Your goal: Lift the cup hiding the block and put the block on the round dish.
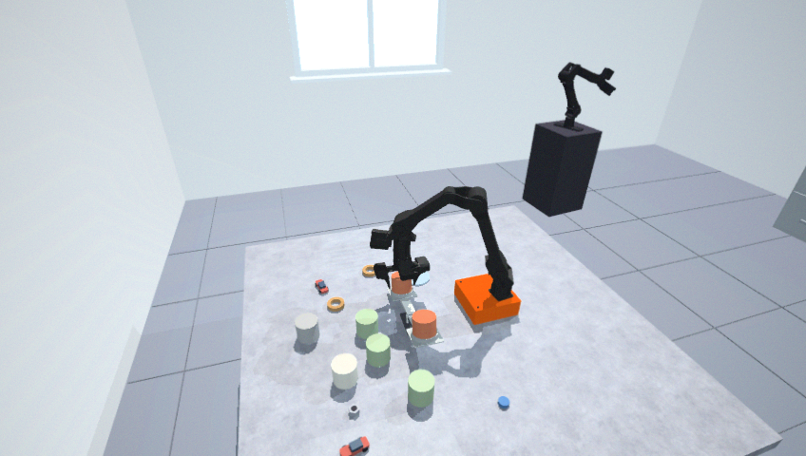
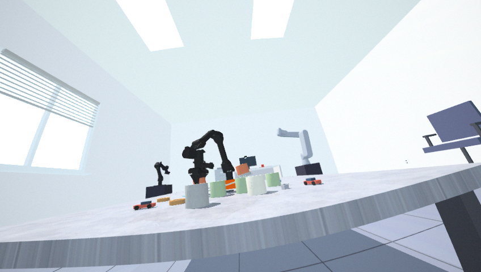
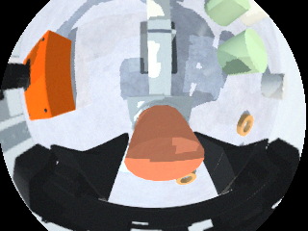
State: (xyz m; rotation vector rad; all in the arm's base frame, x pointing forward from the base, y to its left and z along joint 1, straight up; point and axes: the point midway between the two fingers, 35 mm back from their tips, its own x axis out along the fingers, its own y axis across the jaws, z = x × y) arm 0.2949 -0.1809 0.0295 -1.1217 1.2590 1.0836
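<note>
One orange cup point(image 1: 401, 284) point(image 2: 202, 180) point(image 3: 164, 168) stands on the far end of the balance point(image 1: 408, 308) point(image 3: 160, 72), which is tipped down at that end. My gripper point(image 1: 402, 281) point(image 3: 161, 136) is open around this cup, pointing down, with one finger on each side; the fingers look apart from its wall. The other orange cup point(image 1: 424, 325) point(image 2: 242, 169) stands tilted on the raised near end. The pale blue round dish point(image 1: 421, 277) lies just behind the far cup, partly hidden by my gripper. The block is not visible.
Green cylinders point(image 1: 367, 324) point(image 1: 378, 351) point(image 1: 421, 389), a cream cylinder point(image 1: 344, 371) and a grey cylinder point(image 1: 307, 329) stand left of and before the balance. An orange ring point(image 1: 335, 304) and red car point(image 1: 321, 285) lie farther back. The arm's orange base point(image 1: 474, 305) is right.
</note>
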